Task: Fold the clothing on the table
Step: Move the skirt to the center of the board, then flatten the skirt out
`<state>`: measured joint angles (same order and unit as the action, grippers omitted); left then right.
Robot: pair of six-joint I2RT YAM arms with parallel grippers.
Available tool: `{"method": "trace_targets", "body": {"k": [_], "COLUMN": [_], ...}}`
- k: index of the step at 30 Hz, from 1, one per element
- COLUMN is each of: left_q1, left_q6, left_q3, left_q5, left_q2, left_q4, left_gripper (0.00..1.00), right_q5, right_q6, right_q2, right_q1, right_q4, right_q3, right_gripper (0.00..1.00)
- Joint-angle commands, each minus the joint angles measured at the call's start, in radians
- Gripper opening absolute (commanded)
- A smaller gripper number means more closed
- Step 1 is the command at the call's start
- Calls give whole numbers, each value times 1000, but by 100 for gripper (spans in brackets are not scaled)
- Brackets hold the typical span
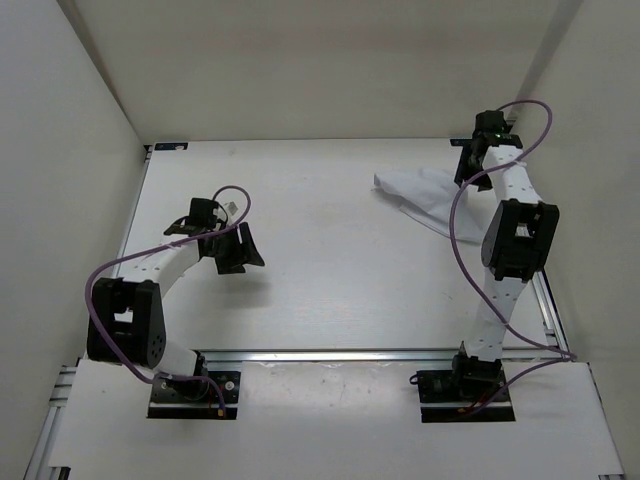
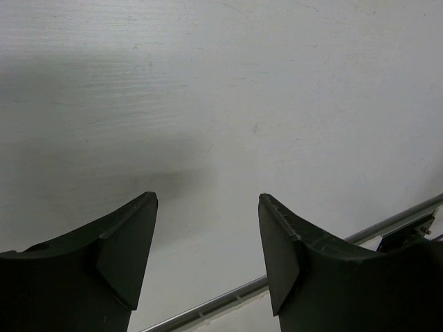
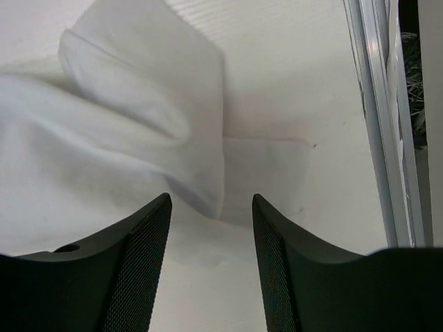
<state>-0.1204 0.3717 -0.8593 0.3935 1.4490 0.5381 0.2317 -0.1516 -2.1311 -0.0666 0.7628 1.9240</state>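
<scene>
The clothing (image 1: 418, 197) is a small white wrinkled piece lying bunched on the table (image 1: 330, 260) at the back right. My right gripper (image 1: 467, 170) hovers at its right end. In the right wrist view the clothing (image 3: 118, 117) lies in thick folds, and a folded edge ends just ahead of my right gripper (image 3: 209, 204), which is open with nothing pinched between its meshed fingers (image 3: 149, 235). My left gripper (image 1: 236, 250) stands open over bare table left of centre, far from the clothing. In the left wrist view the left gripper (image 2: 208, 200) shows white tabletop (image 2: 221, 83) and a stretch of metal rail between its fingers.
White upright walls close the left (image 1: 60, 160), back (image 1: 330, 60) and right (image 1: 600, 150). A metal rail (image 1: 370, 353) runs along the near edge and another rail (image 3: 370, 104) lies close to the right of the clothing. Purple cables (image 1: 462, 230) loop off both arms.
</scene>
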Motion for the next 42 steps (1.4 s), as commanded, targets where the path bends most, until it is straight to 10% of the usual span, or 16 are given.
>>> {"method": "trace_targets", "body": {"k": [1,5,11,21,27,31,42], "left_q1": [-4,2,8,22,-4,-74,-283], "left_q6": [-4,-7,-10,-10,15,52,-31], "left_q3": [-30,-44,-38,-7,-91,-229,-491], "left_q5": [24,33,33,50,99,140,-286], "left_q2": [2,11,7,-22,-22,19,284], "left_q4": [-13,-6,-15,-38,-38,-90,3], "left_gripper": [71,70,71,71,71,71,73], "right_q5": [-53,-143,-294,-728,-816,-822,-798], "right_q6": [-23,-45,-26,58,-20,-71,-94], "right_q2": [-70,-121,-161,67,264,284,298], "right_q1": [2,11,125,430,371,289,298], "right_q4": [44,33,69,90,1,-40,-30], "right_q3": [78,73,52,-146,-283,-292,-283], "right_gripper": [55,49,0,0,42,43,43]}}
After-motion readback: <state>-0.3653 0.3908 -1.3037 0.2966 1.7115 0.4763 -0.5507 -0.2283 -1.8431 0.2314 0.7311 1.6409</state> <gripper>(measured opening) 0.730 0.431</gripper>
